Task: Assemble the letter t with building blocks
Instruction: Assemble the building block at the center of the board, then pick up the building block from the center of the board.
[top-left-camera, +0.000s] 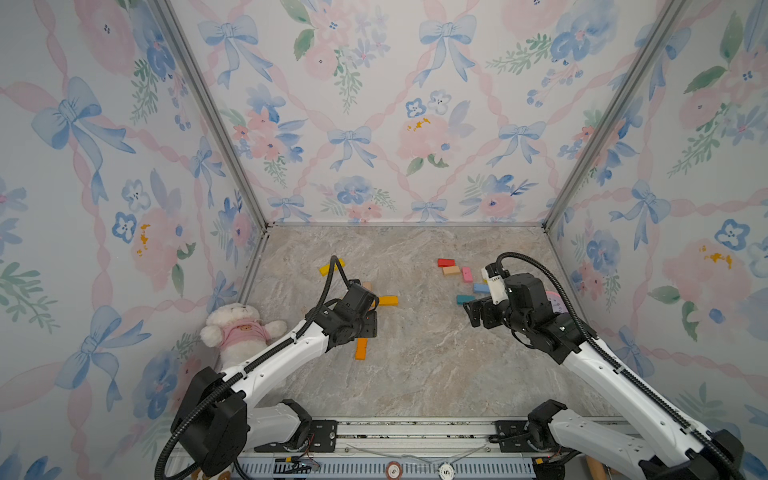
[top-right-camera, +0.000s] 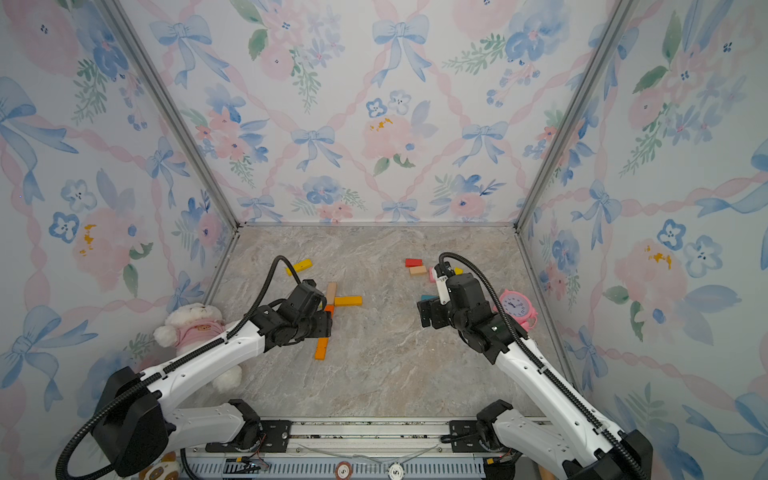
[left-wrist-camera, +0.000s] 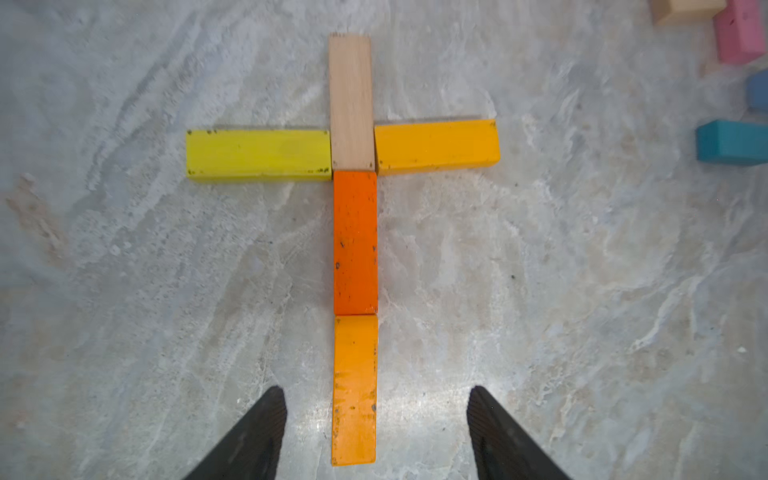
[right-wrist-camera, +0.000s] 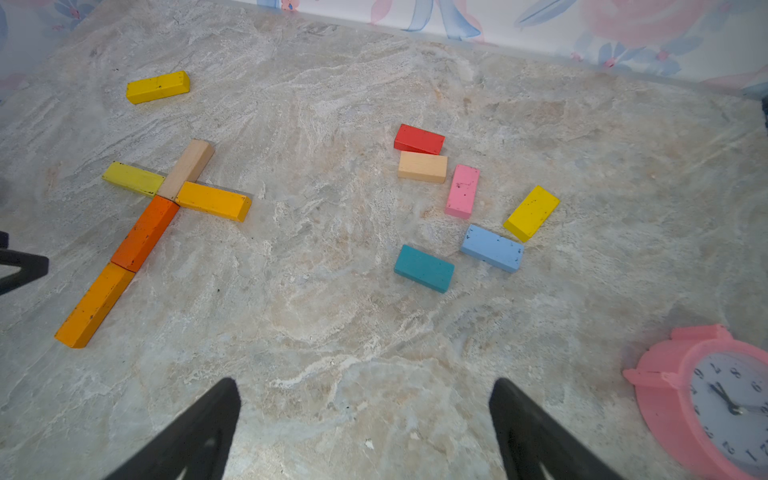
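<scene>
Nearest the arm bases, the left gripper (left-wrist-camera: 375, 390) hangs over the marble table (left-wrist-camera: 582, 270) with its fingers spread, one on either side of the light orange block (left-wrist-camera: 355, 415) and clear of it, gripping nothing. Seen from above, that block begins a stem running toward 12 o'clock: the dark orange block (left-wrist-camera: 355, 243) butts against its far end, then comes the tan block (left-wrist-camera: 351, 102). At the tan block's near end the yellow block (left-wrist-camera: 258, 154) lies at 9 o'clock and the amber block (left-wrist-camera: 436, 145) at 3 o'clock, both hard against it. Off at 3 o'clock the right gripper (right-wrist-camera: 365, 382) gapes wide and empty, with a pink clock (right-wrist-camera: 706, 399) beside it. Beyond lie loose a teal block (right-wrist-camera: 424, 268), blue block (right-wrist-camera: 492, 248), short yellow block (right-wrist-camera: 532, 212), pink block (right-wrist-camera: 462, 191), peach block (right-wrist-camera: 422, 166) and red block (right-wrist-camera: 419, 139). A spare long yellow block (right-wrist-camera: 158, 86) sits at 11 o'clock from the t
</scene>
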